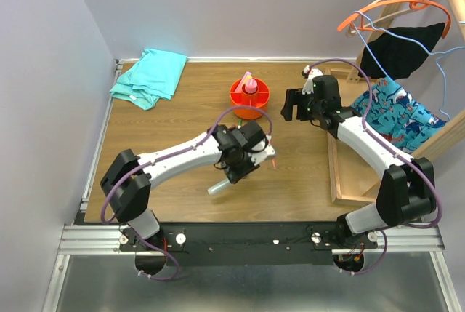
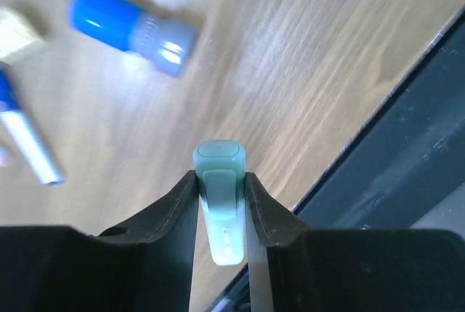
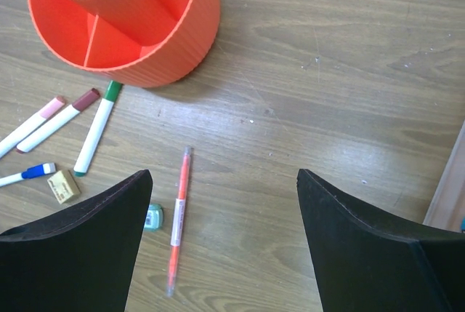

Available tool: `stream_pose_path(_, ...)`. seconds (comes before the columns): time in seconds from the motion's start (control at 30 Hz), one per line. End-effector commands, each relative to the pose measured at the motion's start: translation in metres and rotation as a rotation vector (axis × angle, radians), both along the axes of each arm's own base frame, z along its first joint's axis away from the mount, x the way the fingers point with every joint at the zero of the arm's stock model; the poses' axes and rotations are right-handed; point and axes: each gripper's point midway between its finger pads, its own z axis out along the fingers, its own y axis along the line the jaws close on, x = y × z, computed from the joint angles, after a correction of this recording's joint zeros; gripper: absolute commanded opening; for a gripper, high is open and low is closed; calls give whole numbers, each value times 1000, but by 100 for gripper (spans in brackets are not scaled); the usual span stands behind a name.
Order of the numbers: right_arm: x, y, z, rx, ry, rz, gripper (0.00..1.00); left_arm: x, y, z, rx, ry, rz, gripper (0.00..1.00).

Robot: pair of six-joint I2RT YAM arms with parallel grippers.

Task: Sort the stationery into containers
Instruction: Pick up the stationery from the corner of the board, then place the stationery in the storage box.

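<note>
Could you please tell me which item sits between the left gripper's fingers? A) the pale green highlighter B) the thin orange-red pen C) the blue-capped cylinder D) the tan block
A: the left wrist view shows the pale green highlighter between the fingers of the left gripper, which touch both its sides.
</note>
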Motion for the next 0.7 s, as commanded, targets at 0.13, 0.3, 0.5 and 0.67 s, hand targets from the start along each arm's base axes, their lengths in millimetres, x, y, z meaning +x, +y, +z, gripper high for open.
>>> stream_pose_path(0.13,11,-14,21,-87,-69,-24,88,101,-28,138,-247,-283,-9,32)
stream_pose_path(0.3,17,-20,41,-29,-146,-70,88,224,-29,229,-490,-463,250,33)
stream_pose_path(0.5,25,-25,39,-61,-144,-73,88,318,-15,256,-730,-684,434,34)
stream_pose_path(0.67,33,-23,32,-67,-138,-71,88,348,-21,238,-802,-693,462,34)
